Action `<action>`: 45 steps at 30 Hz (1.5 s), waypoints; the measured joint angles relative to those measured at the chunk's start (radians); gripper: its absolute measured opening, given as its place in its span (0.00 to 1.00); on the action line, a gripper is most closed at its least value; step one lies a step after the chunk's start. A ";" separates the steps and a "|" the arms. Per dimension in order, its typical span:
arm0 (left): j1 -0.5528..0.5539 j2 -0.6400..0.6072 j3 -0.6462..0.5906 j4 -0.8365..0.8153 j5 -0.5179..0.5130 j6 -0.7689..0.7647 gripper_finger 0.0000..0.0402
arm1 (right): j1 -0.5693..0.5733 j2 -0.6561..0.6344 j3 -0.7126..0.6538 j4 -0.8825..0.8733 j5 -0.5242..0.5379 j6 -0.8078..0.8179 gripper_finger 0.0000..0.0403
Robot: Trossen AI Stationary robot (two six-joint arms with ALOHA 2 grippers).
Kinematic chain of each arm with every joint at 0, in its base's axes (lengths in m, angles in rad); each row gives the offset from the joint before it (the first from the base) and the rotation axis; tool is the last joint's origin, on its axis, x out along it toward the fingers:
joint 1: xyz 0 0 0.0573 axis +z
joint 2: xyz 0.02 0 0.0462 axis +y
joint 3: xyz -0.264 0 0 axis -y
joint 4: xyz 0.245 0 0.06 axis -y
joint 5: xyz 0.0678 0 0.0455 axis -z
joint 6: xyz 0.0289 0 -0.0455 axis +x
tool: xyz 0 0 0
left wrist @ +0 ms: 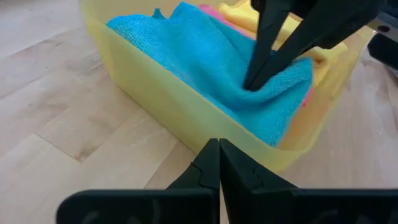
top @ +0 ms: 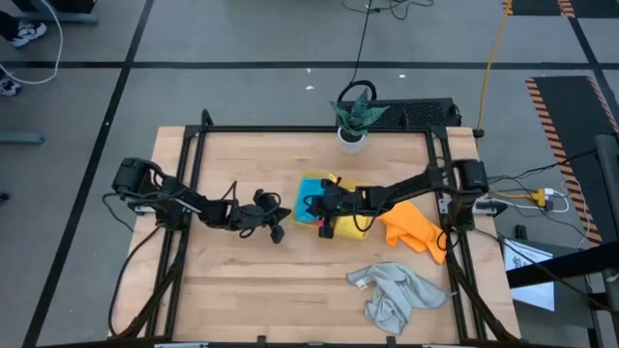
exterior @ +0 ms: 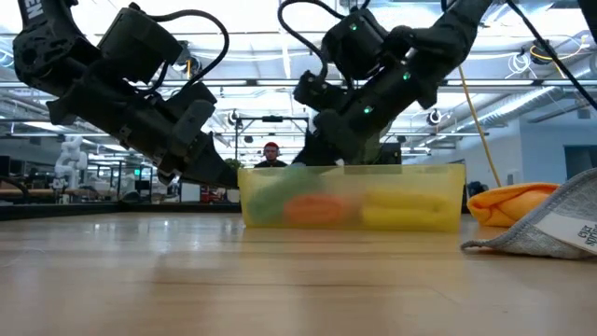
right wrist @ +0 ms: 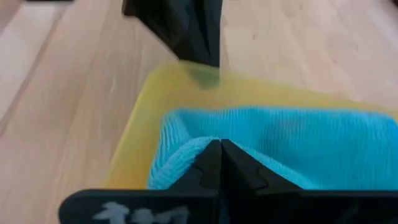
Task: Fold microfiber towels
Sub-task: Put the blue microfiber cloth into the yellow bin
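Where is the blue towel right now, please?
The blue towel lies in the yellow tray at mid-table in the high view, pinched by the shut right gripper; the orange towel is on the table just right of the tray.

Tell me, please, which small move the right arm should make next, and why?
Probably lift straight up. The right pincer is shut on the bright blue microfiber towel, which lies on top inside the translucent yellow plastic tray. A pink cloth edge shows beneath, so a slow rise seems wise. The left pincer, shut, waits just outside the tray wall.
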State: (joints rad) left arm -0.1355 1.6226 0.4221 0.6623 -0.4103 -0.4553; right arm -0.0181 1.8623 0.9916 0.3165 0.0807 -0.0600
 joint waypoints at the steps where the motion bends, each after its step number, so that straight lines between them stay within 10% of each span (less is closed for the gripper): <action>1: -0.003 0.000 0.000 0.000 0.000 0.000 0.01 | -0.002 0.005 0.000 0.023 0.000 -0.001 0.00; 16: -0.024 0.000 0.000 -0.010 0.000 0.006 0.01 | 0.010 -0.221 -0.001 -0.362 0.017 0.098 0.00; 31: -0.022 0.000 0.000 -0.009 -0.008 0.009 0.01 | -0.106 -0.076 -0.062 -0.346 0.074 0.111 0.00; 45: -0.022 0.001 0.000 -0.038 -0.009 0.007 0.01 | -0.058 -0.261 -0.063 -0.568 0.044 0.108 0.00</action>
State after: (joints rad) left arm -0.1577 1.6234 0.4225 0.6239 -0.4194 -0.4480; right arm -0.0761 1.6012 0.9291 -0.2513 0.1251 0.0480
